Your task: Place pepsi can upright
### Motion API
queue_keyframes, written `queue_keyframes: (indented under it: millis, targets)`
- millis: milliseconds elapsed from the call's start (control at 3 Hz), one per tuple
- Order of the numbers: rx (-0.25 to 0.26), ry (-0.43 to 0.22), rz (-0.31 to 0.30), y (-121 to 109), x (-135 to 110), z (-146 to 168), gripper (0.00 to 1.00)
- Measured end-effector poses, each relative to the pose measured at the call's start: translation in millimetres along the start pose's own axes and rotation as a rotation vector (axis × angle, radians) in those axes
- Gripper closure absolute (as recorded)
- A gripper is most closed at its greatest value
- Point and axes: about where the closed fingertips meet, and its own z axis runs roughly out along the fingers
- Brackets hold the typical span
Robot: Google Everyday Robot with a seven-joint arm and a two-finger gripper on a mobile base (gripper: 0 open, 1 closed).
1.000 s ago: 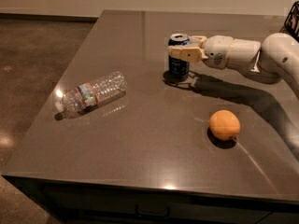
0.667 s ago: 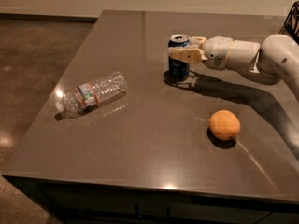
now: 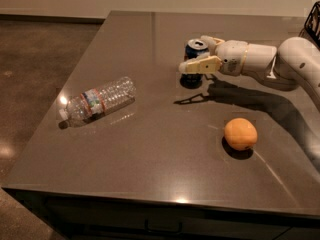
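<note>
The pepsi can point(image 3: 195, 49) stands upright on the dark table point(image 3: 150, 154) at the back right, silver top facing up. My gripper point(image 3: 195, 54) reaches in from the right and straddles the can. Its near finger point(image 3: 201, 65) crosses in front of the can's lower half, and its far finger point(image 3: 212, 39) is behind the can. The fingers are spread much wider than the can, so the gripper is open around it.
A clear plastic water bottle point(image 3: 98, 101) lies on its side at the left of the table. An orange fruit point(image 3: 240, 133) sits in front of my white arm point(image 3: 280, 64) at the right. A dark basket edge point(image 3: 313, 21) shows at the far right.
The near finger has moved toward the table's front, away from the can's side, and now casts a thin shadow of its own. The can stays upright but has shifted slightly to the right.
</note>
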Motion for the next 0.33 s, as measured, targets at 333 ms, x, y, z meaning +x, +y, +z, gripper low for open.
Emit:
queue_keyframes:
  millis: [333]
  targets:
    - [0.0,0.0,0.0,0.1,0.0,0.1,0.0]
